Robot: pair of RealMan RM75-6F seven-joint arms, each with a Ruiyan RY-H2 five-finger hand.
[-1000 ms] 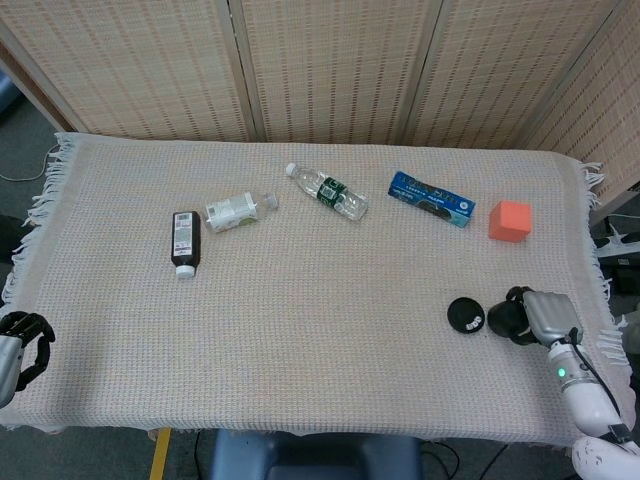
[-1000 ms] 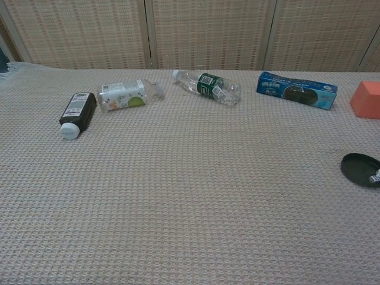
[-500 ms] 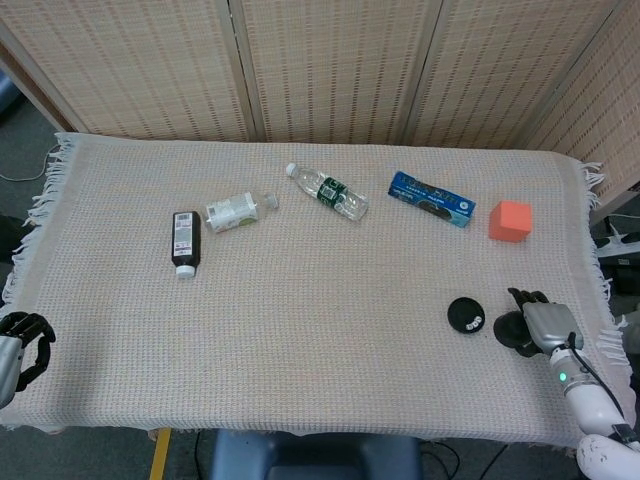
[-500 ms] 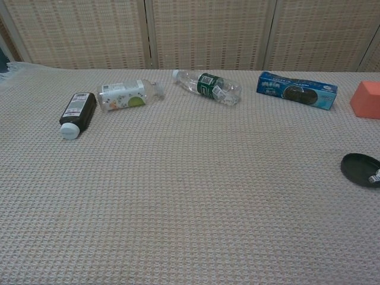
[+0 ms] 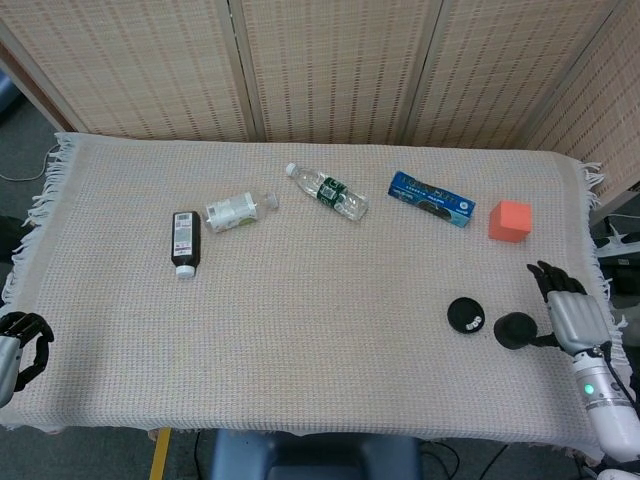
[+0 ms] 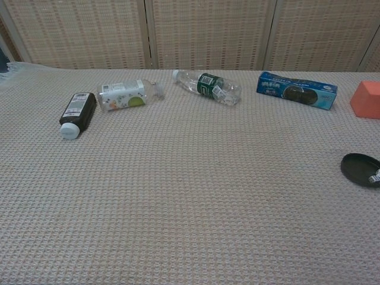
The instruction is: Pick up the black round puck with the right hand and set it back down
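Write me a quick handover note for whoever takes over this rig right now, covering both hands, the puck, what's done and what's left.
Right hand: near the table's right edge, right of the black round puck, apart from it, fingers spread, holding nothing.
Left hand: at the table's left edge, fingers curled in, holding nothing.
The puck lies flat on the woven cloth, below the orange block, seen only in the head view.
Done: from these views I cannot tell whether the puck has already been lifted and set back.
Left: if it has not, reach in, grip it, lift, set it down. The bottles and blue packet across the far side are not involved.
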